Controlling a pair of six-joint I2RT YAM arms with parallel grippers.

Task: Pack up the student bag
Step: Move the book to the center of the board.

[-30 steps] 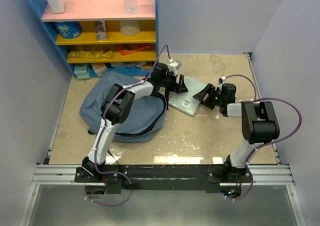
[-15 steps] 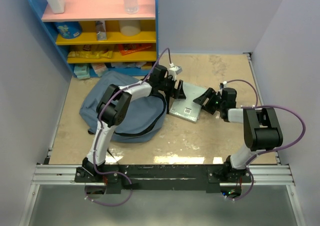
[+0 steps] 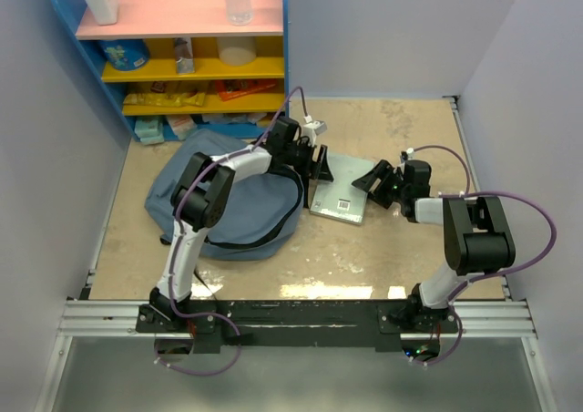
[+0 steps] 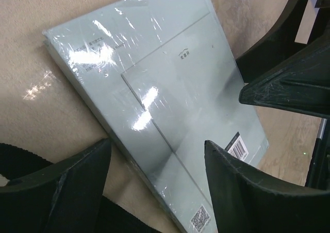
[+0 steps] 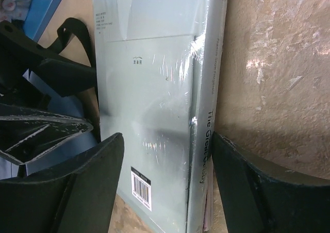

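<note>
The slate-blue student bag [image 3: 214,202] lies flat on the table left of centre, its black zipper opening facing right. A pale grey shrink-wrapped book [image 3: 339,191] lies flat just right of it. It fills the left wrist view [image 4: 165,83] and the right wrist view [image 5: 154,99]. My left gripper [image 3: 316,164] is open over the book's bag-side edge [image 4: 157,163]. My right gripper [image 3: 375,180] is open, its fingers either side of the book's spine edge [image 5: 167,155]. Neither gripper holds anything.
A blue shelf unit [image 3: 182,47] with pink and yellow shelves holding bottles and snacks stands at the back left. A black bag strap [image 4: 20,158] lies by my left finger. White walls enclose the table on the left and right.
The book has slid a little toward the bag and the near edge. My left gripper moved slightly left with it. The right arm's elbow dropped lower, its gripper staying at the book's right edge.
</note>
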